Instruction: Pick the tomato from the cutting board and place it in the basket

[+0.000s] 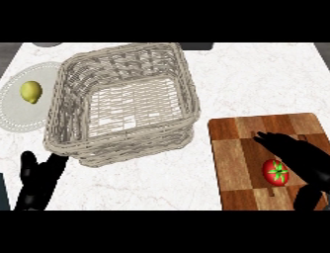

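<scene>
The right hand (310, 165), fingers spread open, curves just beside the tomato (276, 171) on the cutting board (237, 148).

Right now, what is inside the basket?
The basket holds nothing I can see: only its woven floor shows. The tomato lies on the cutting board, by the right hand. The near wall hides a strip of floor.
</scene>
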`<state>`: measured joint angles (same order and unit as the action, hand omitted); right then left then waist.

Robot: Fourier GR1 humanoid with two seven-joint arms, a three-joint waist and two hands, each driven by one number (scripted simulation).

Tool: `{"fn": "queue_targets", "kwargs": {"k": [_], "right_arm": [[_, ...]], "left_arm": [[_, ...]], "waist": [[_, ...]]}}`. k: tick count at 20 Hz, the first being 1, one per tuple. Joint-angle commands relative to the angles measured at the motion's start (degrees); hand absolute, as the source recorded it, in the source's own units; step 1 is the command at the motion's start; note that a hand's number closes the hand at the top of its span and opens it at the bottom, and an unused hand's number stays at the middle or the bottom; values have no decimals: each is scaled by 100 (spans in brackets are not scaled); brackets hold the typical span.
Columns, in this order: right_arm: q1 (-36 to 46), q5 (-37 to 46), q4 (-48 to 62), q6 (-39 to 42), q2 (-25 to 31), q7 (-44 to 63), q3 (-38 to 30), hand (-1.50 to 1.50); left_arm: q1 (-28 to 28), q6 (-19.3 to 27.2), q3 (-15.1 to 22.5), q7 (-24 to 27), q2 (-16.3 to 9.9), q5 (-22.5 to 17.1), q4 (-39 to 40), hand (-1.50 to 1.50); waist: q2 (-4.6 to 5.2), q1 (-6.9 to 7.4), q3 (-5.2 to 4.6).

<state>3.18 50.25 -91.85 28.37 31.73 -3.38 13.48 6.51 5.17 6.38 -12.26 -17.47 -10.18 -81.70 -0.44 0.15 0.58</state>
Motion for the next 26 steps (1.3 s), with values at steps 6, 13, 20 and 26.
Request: {"fn": "queue_targets", "kwargs": {"k": [6,13,20,26], "right_arm": [[222,327,445,-162,-345,-285,-92,-150],[-114,916,537,-901,-255,-843,180,150],[45,1290,1056,-1376,-234,-1203,53,150],[-40,2320,64,-907,-2666,1185,1891,150]], "left_arm": [[-212,10,-102,-246,212,259,426,0],[325,-88,-74,24,349,315,214,0],[350,-266,-272,-459,195,189,-228,0],[136,-250,-178,-282,276,324,37,0]], "waist": [[48,-13,-58],[41,-9,-58],[42,12,-55],[15,130,-90]]}}
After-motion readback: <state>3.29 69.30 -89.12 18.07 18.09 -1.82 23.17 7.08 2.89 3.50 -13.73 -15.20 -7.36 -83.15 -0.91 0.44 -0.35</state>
